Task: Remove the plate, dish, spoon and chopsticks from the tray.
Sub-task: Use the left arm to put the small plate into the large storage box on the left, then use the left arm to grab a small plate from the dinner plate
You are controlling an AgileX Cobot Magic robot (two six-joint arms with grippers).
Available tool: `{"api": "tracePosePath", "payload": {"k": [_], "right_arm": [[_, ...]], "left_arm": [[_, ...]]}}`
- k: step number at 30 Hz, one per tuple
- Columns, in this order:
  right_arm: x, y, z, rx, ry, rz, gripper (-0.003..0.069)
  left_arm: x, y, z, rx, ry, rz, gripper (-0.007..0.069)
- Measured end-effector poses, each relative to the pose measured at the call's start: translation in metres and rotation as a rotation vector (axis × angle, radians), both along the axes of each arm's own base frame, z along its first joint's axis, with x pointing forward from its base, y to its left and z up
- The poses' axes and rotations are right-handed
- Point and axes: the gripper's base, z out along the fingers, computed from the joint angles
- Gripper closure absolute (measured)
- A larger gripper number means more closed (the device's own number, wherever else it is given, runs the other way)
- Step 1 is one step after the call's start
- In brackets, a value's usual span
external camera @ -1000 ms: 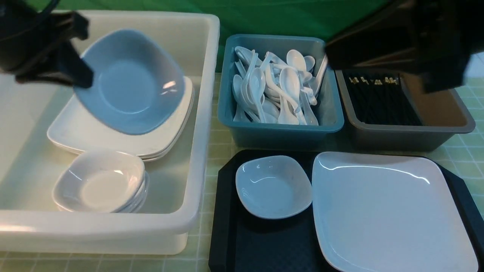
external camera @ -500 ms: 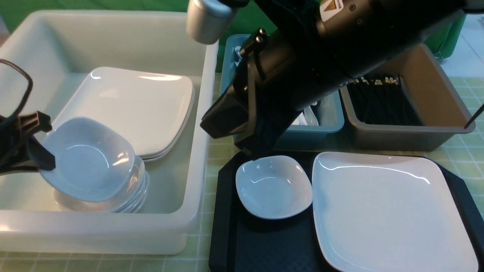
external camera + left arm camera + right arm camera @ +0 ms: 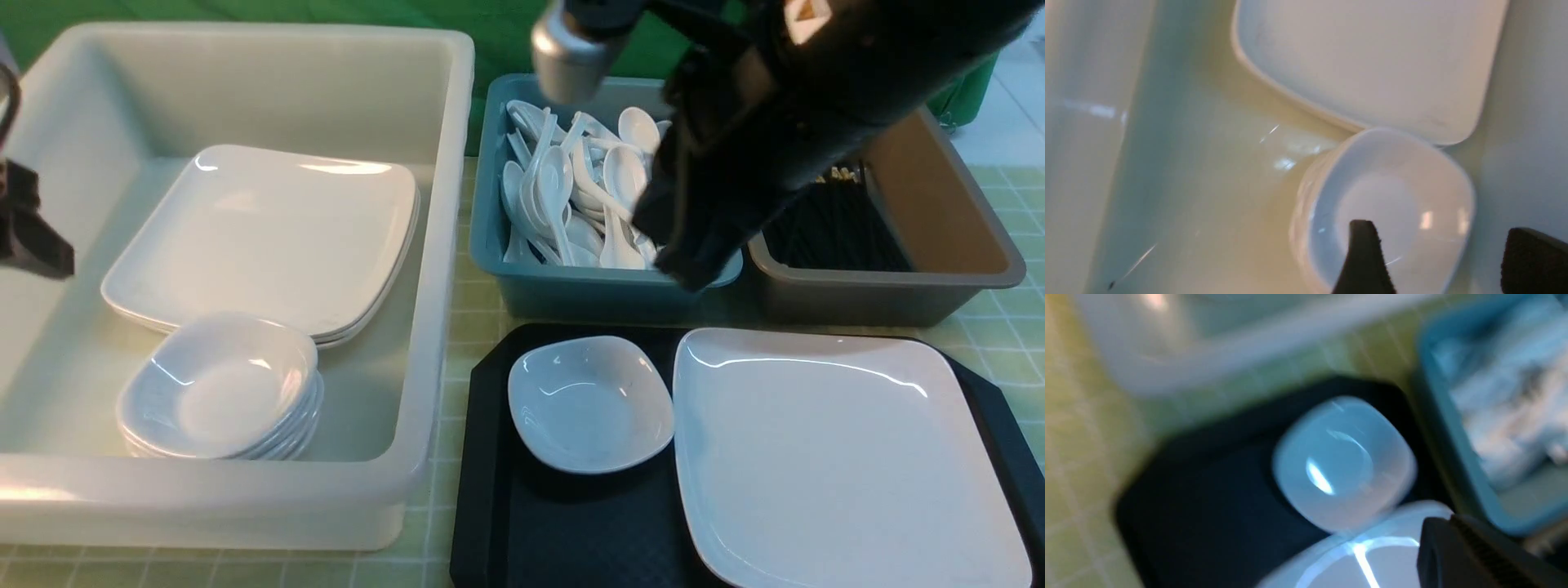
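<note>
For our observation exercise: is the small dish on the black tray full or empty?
Empty. The dish on the tray shows only bare glossy white inside, nothing in it.

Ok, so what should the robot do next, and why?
Probably lower the right gripper to the dish and grip its rim. The dish and plate sit on the tray, that gripper hangs just behind the dish, and the left gripper is far off, open over the white tub.
</note>
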Motion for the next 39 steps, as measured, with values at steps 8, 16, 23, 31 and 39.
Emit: {"api": "tracePosePath", "payload": {"k": [8, 16, 23, 31, 39], "right_arm": [[0.010, -0.102, -0.007, -0.022, 0.023, -0.341, 0.0648], [-0.013, -0.177, -0.058, -0.002, 0.101, -0.611, 0.0648], [-0.035, -0.182, -0.087, 0.062, 0.201, -0.604, 0.0648], [-0.036, -0.174, -0.086, 0.141, 0.194, -0.546, 0.0648], [-0.036, -0.174, -0.085, 0.138, 0.183, -0.528, 0.0648]], "left_arm": [[-0.004, -0.129, 0.010, -0.027, -0.076, -0.526, 0.0624], [0.008, -0.260, -0.055, 0.229, -0.032, -0.917, 0.0629], [0.023, -0.328, -0.111, 0.506, 0.018, -1.083, 0.0439], [0.038, -0.350, -0.170, 0.663, 0.053, -1.162, 0.0146], [0.045, -0.353, -0.189, 0.704, 0.040, -1.151, 0.0142]]}}
